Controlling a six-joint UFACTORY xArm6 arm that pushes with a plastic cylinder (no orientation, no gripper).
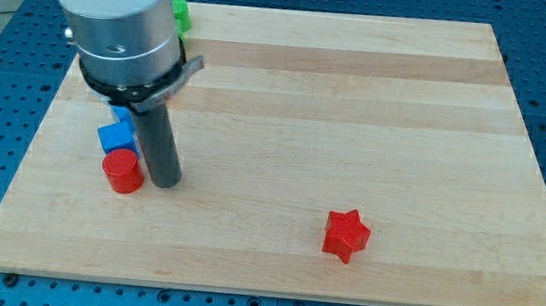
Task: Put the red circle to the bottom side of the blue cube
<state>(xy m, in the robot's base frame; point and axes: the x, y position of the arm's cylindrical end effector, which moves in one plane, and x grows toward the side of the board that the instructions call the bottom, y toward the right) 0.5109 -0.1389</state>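
Observation:
The red circle (124, 171) stands at the view's left on the wooden board (358, 101). The blue cube (115, 137) sits just above it, touching or nearly touching. Another blue block (122, 115) peeks out above the cube, partly hidden by the arm. My tip (164, 182) rests on the board right beside the red circle, on its right, at about the same height in the view. The rod rises from there and covers part of the blue blocks' right side.
A red star (346, 234) lies toward the view's bottom, right of centre. A green block (180, 15) shows at the board's top left, mostly hidden behind the arm's grey housing (125, 18). The board's left edge is close to the red circle.

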